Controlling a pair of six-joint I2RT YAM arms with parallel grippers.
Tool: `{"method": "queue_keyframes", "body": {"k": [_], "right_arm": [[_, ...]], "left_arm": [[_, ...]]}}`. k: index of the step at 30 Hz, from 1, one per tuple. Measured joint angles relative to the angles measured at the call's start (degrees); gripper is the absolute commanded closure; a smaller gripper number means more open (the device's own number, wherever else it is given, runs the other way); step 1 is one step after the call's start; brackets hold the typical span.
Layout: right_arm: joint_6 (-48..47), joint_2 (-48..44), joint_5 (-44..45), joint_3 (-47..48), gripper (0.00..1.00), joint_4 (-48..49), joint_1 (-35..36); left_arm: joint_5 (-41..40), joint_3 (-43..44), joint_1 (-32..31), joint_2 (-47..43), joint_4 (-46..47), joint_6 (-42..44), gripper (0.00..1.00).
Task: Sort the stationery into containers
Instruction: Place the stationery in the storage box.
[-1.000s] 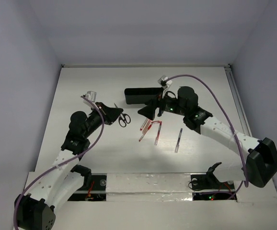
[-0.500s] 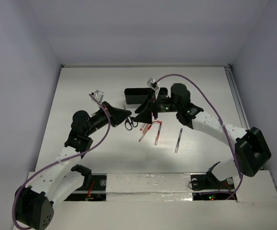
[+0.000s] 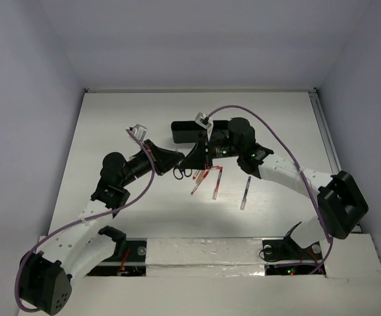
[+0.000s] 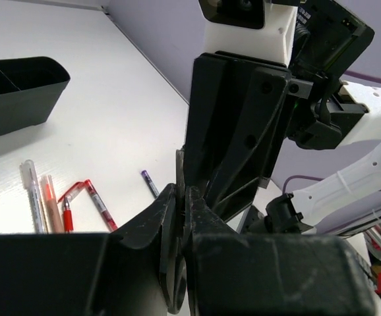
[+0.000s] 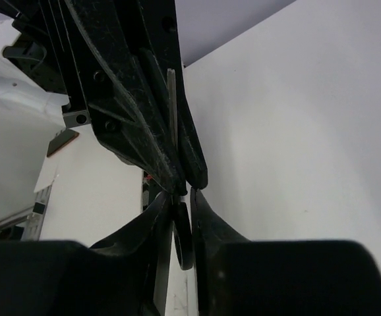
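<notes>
The small black-handled scissors point(image 3: 182, 174) hang above the table between my two grippers, in front of the black tray point(image 3: 189, 131). My left gripper point(image 3: 176, 164) is shut on them from the left. In the left wrist view the blade point(image 4: 179, 168) sticks up from the left gripper point(image 4: 182, 192). My right gripper point(image 3: 190, 163) meets it tip to tip from the right. In the right wrist view the right gripper point(image 5: 180, 195) is shut on a black handle loop point(image 5: 183, 245). Three red-and-clear pens point(image 3: 198, 182) point(image 3: 217, 184) point(image 3: 245, 193) lie on the table below.
The tray's open end point(image 4: 19, 92) shows at the left of the left wrist view, with pens point(image 4: 45, 204) lying in front of it. Purple cables point(image 3: 269, 128) arc over both arms. The right arm's body point(image 4: 243, 112) fills the space just ahead of the left gripper.
The left gripper carried the scissors rightward to the middle. The right gripper swung left to meet it and closed from wide open onto the scissors' handle.
</notes>
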Motion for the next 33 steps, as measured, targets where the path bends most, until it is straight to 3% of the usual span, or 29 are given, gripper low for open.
{"method": "queue_keyframes", "body": {"k": [1,5,8,9,12,23,28,33], "right_arm": [[0.2,0.0,-0.02,0.0,0.93,0.11,0.11],[0.76,0.0,0.24,0.0,1.0,0.61,0.2],[1.14,0.0,1.31,0.0,1.0,0.96,0.24],[1.16,0.0,1.77,0.0,1.0,1.03,0.26],[1.36,0.26,4.02,0.0,1.0,1.16,0.35],[-1.73,7.28,7.8,6.36,1.0,1.14,-2.23],[-8.85,13.03,7.91,15.23,1.0,-1.57,-6.43],[-16.31,21.29,7.17,25.97,1.0,-8.35,-9.53]], "left_arm": [[-0.17,0.0,-0.02,0.0,0.02,0.02,1.0],[-0.81,0.0,-0.24,-0.61,-0.52,0.07,1.0],[-2.97,0.0,-0.46,-2.47,-2.32,0.76,0.65],[-3.91,0.0,-0.48,-3.37,-3.04,1.25,0.41],[-7.21,0.66,-0.48,-6.12,-6.36,2.36,0.05],[-23.52,7.23,-0.48,-15.82,-28.68,7.69,0.01],[-27.91,11.41,-0.48,-20.13,-38.32,12.24,0.01],[-31.26,12.87,-0.48,-25.42,-40.7,17.03,0.01]]}}
